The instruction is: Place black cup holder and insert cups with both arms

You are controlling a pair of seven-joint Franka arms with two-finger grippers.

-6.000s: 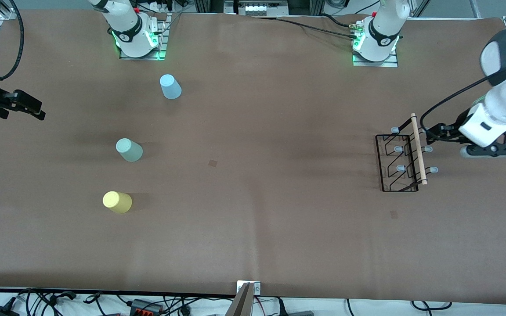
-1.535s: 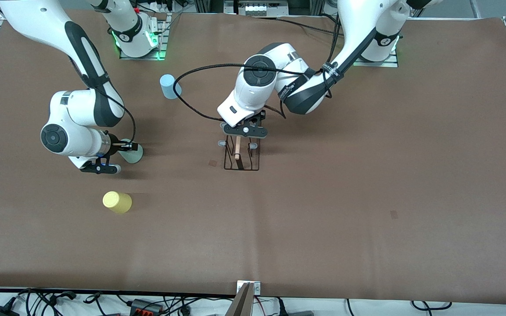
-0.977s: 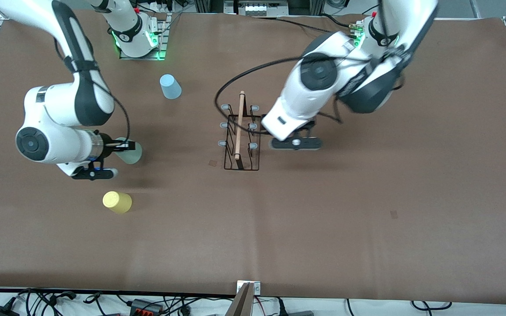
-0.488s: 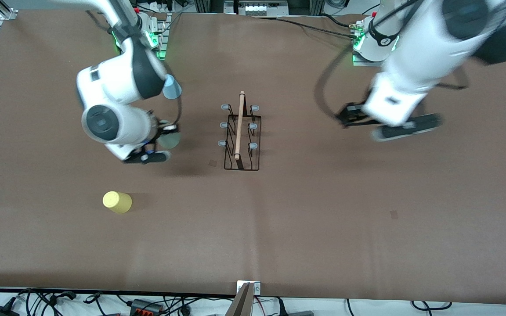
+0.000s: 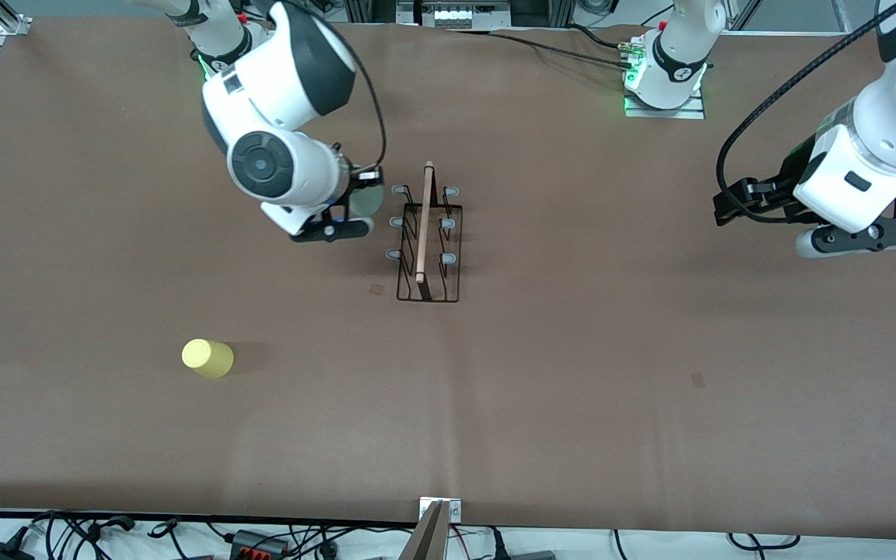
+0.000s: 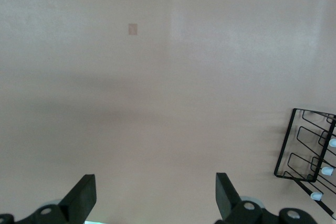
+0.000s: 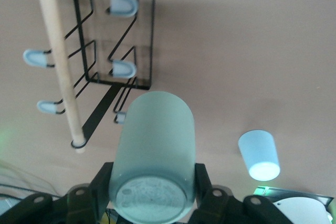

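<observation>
Right pincer (image 7: pixel 152 182) grips the mint cup (image 7: pixel 153 153) over the worktop (image 5: pixel 572 373) beside the rack (image 5: pixel 426 233). Left pincer (image 6: pixel 152 203), wide open and empty, hangs toward its own end.

The front camera looks down from high on the whole counter (image 5: pixel 572 373). Both wrist cameras look down closer and share the black cup holder (image 5: pixel 426 233) (image 6: pixel 310 153) (image 7: pixel 100 45).
</observation>
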